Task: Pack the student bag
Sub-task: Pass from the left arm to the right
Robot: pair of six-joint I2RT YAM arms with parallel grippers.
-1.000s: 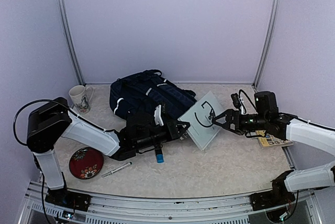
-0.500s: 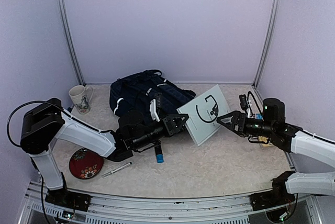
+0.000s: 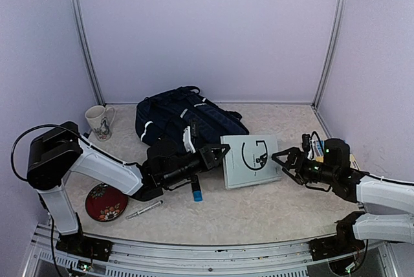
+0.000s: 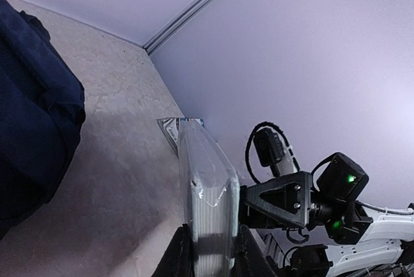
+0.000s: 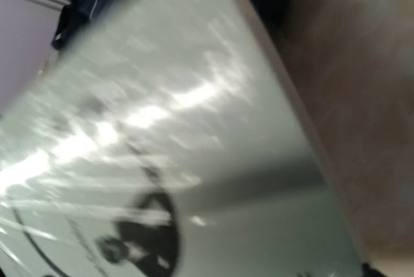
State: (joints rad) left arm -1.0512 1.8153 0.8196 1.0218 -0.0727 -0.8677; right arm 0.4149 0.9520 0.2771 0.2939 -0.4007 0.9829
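Top external: located the student bag lying at the back of the table, left of centre; could not make out its opening from above. Noted a pale green book in clear wrap just right of the bag, near it but apart; cannot tell whether resting on the table or held just over it. Found the left gripper clenched on the book's left edge; confirmed in left wrist view, fingers pressing on either face. Found the right gripper released, jaws spread wide just off the book's right edge, grasping nothing. Recorded further out a mug, a red plate, a pen and a blue-capped tube, all outside the bag. Judged step in hand: bringing the right gripper and the book together for a grip on its right edge. Next move calls for closing the free right gripper on the book's right edge and letting go with the left, then sliding the book into the bag edge-first.
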